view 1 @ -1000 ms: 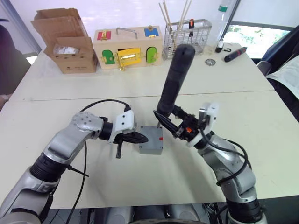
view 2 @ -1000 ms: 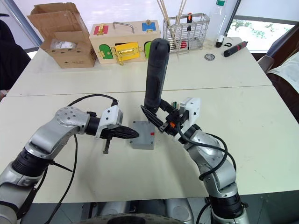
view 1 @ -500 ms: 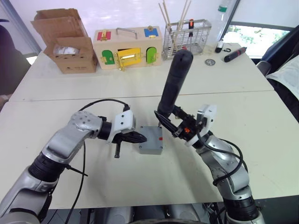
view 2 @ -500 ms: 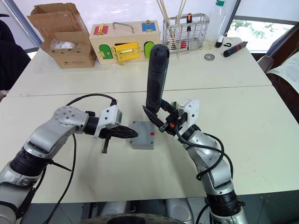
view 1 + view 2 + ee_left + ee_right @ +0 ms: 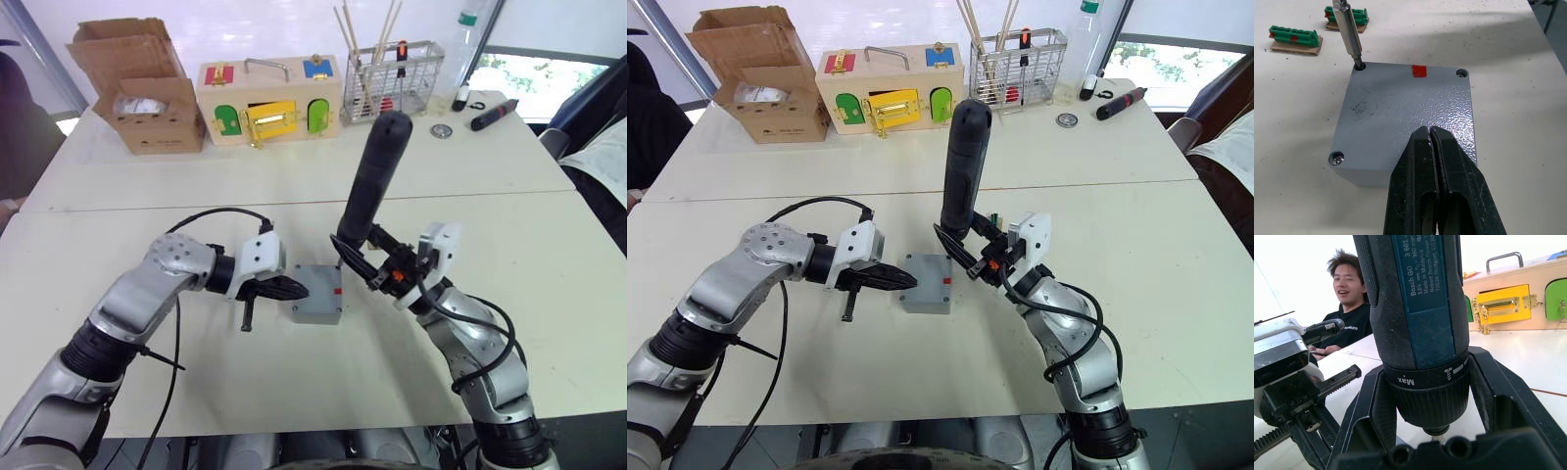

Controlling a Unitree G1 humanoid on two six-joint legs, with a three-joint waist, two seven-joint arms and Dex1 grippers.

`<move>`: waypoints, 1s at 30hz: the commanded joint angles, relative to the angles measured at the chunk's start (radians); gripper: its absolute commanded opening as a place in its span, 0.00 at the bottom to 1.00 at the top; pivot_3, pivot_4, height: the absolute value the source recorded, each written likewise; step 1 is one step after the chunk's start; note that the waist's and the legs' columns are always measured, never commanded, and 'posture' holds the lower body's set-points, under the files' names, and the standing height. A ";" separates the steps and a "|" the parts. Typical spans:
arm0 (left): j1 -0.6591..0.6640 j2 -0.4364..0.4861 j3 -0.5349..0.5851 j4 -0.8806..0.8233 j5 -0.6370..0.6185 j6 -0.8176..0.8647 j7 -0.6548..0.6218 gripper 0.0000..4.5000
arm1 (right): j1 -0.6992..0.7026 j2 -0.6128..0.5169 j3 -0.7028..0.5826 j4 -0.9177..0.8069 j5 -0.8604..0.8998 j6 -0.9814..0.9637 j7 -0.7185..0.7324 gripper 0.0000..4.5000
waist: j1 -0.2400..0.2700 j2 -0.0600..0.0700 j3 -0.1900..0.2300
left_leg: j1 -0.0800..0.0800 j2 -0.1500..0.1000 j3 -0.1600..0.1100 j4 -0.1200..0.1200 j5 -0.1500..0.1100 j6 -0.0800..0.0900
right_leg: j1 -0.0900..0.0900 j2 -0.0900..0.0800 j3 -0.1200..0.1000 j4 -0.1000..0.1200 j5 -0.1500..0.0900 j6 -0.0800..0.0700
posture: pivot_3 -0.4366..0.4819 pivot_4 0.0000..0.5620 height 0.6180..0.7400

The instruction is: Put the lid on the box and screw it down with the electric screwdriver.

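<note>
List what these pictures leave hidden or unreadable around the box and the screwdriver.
- Lid: the near right corner hole is hidden by the shut left hand in the left wrist view.
- Screwdriver: whether a screw sits under the bit cannot be seen; the hole is dark in the left wrist view.
- Box: its back wall faces away from the cameras.

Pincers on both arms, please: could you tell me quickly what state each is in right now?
Left pincer: shut, empty, its tips resting on the lid.
Right pincer: shut on the electric screwdriver, bit in a corner hole.
</note>
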 commanded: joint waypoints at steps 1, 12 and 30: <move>0.010 0.007 -0.030 0.017 0.037 0.027 0.001 0.00 | 0.007 -0.003 0.015 -0.031 -0.015 -0.040 0.017 0.39 | 0.000 0.000 0.000 | 0.000 0.000 0.000 0.000 0.000 0.000 | 0.000 0.000 0.000 0.000 0.000 0.000 | 0.48 0.27 1.00; 0.011 0.002 -0.031 0.016 0.045 0.030 0.009 0.00 | -0.003 -0.016 0.064 0.116 -0.099 -0.007 0.007 0.39 | -0.001 -0.003 -0.002 | 0.010 0.000 0.000 -0.002 0.000 0.001 | 0.010 0.000 0.000 -0.002 0.000 0.000 | 0.48 0.27 1.00; 0.014 -0.006 -0.031 0.015 0.051 0.031 0.018 0.00 | 0.064 -0.055 0.097 0.150 -0.136 -0.021 0.032 0.39 | 0.002 -0.008 -0.009 | 0.021 0.001 -0.005 -0.004 -0.002 0.003 | 0.027 0.000 -0.005 -0.013 0.000 0.000 | 0.48 0.27 1.00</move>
